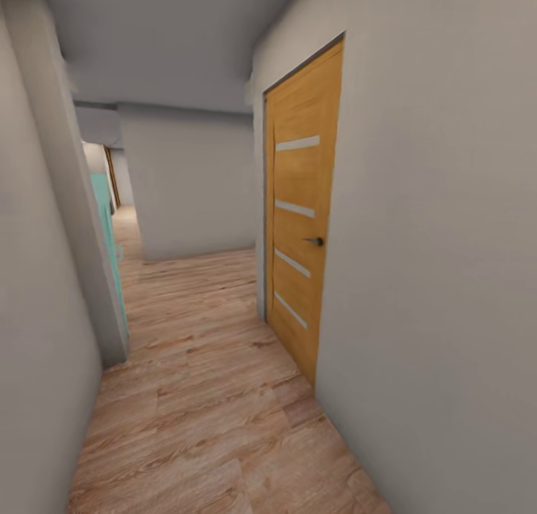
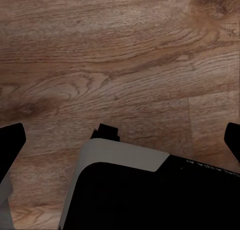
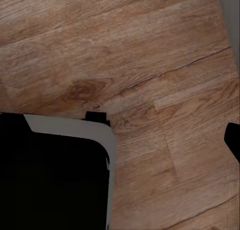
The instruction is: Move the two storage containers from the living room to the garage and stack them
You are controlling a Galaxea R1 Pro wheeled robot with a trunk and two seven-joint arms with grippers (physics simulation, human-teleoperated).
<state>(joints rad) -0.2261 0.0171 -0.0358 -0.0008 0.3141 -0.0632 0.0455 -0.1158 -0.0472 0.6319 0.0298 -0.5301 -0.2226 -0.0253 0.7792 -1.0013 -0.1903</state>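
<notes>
In transit: narrow hallway, light wood plank floor (image 1: pixel 201 395), orange wooden door (image 1: pixel 302 230) close on right. Risk: base clipping grey wall (image 1: pixel 440 275). Left gripper (image 2: pixel 122 140) spread apart, holding nothing; right gripper state unclear.

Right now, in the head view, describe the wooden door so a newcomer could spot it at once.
Follow the wood plank floor down the grey hallway to the right-hand wall. The orange-brown door is set in it, shut. Four pale horizontal strips and a small dark handle set it apart from the teal panel opposite.
</notes>
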